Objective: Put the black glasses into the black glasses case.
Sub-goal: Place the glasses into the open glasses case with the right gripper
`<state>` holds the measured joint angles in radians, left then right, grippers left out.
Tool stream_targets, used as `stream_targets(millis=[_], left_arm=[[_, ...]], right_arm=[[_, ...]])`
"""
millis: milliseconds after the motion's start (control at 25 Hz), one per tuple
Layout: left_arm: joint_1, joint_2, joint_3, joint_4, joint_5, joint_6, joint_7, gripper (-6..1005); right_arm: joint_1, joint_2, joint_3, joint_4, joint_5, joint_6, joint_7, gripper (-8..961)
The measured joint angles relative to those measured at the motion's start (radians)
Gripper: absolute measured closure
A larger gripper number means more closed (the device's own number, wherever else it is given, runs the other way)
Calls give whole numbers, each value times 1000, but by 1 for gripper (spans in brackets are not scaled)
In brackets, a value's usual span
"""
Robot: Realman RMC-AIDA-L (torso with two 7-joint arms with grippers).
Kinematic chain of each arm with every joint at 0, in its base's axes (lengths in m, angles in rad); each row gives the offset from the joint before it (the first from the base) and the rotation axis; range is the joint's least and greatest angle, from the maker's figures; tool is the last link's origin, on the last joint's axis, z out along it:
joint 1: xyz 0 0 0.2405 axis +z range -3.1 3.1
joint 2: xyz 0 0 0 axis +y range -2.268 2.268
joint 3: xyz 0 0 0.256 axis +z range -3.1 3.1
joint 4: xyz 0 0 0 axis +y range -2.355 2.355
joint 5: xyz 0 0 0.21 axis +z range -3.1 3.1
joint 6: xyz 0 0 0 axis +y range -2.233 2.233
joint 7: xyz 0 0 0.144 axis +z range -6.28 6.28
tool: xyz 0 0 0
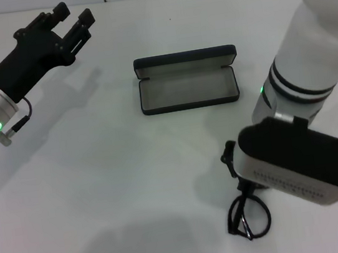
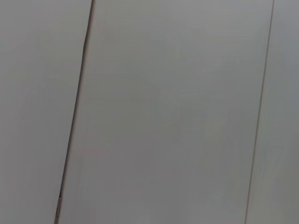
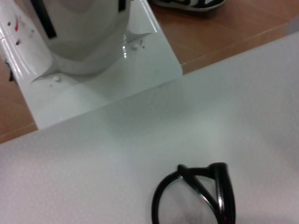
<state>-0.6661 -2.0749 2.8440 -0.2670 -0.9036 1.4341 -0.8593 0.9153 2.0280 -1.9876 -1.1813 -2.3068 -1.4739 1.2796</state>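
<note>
Glasses folded near the table's front edge under the right wrist, case lying open at the middle.

At the far left, the black two-fingered left gripper (image 1: 69, 24) is held raised above the white tabletop (image 1: 100, 174), its fingers parted and nothing between them; a wide bare stretch of table separates it from the black rectangular hard glasses case (image 1: 186, 80), which is open with its lid standing up at the back, its grey lining showing and free room on every side. To the right and nearer the front edge, the thin black-framed glasses (image 1: 248, 216) are seen folded on the table, just below the white right wrist housing (image 1: 297, 162). The right gripper's fingers show below that housing, reaching down to the glasses and closing. Only the right wrist view shows the glasses (image 3: 196, 196) close up, and beyond the table's edge the white robot base (image 3: 93, 70) on a wooden floor (image 3: 224, 32); only grey panels with seams are shown in the left wrist view.
</note>
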Motion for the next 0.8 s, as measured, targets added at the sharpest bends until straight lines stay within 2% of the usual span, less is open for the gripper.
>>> stream_targets(millis=[240, 400, 520, 640, 800], left_arm=[[-3, 3, 0, 1, -1, 1, 0, 448], [-3, 3, 0, 2, -9, 8, 3, 448], [-7, 3, 0, 2, -14, 9, 4, 448], [-12, 5, 0, 2, -27, 9, 6, 448], [-22, 6, 0, 2, -44, 7, 15, 448]], right_arm=[[-23, 0, 140, -10, 7, -1, 18, 888], [-67, 0, 308, -44, 23, 30, 67, 888], [-98, 0, 406, -60, 63, 117, 139, 888], [-138, 0, 413, -69, 76, 228, 215, 888], [-215, 0, 331, -98, 33, 420, 309, 887]])
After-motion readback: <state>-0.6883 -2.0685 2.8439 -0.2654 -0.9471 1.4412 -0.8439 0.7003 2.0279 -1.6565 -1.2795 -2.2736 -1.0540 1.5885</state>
